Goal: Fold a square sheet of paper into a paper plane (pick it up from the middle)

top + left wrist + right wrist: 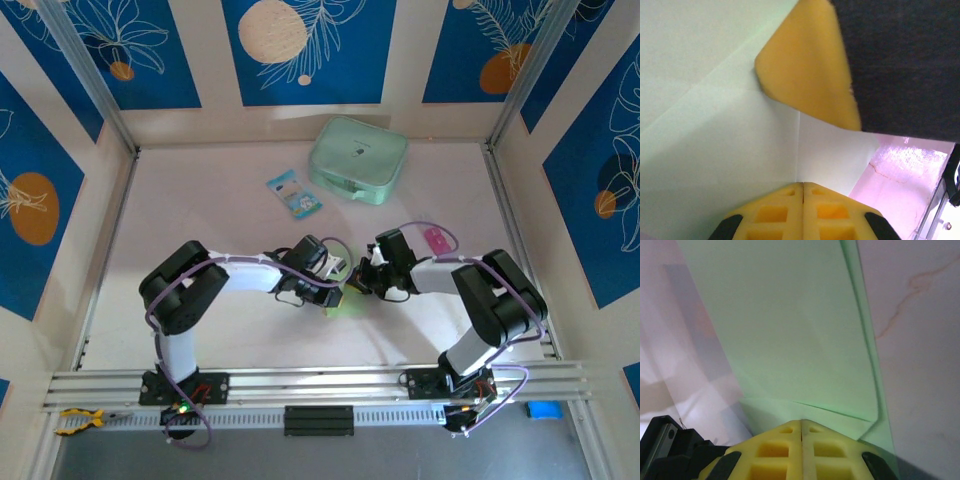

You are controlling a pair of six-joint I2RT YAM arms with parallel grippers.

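left pincer: yellow fingers pressed together with no gap, closed on the sheet of paper. In its wrist view a straight crease of the sheet runs up from the seam between the fingertips.
right pincer: fingers likewise pressed flat together, pressing against the same sheet. One of its yellow fingers lies against the paper just beyond the left pincer's tips.
sheet of paper: pale green and creased, caught where the two pincers meet tip to tip.
sheet, from the left pincer: spreads ahead and to the left.
sheet, from the right pincer: stands straight ahead as a tall panel, with a folded strip along its right edge and a slanting fold just above the fingertips.
pincers, mutual position: facing each other and nearly touching; in the top view the sheet shows between and just below them.
surface: pale, veined pink-white, behind the sheet to the right of the right pincer.
mint-green case: beyond both pincers, well apart from them.
blue-and-white packet: beyond the left pincer, just beside the mint-green case, apart from the sheet.
small pink item: near the right arm, behind the right pincer.
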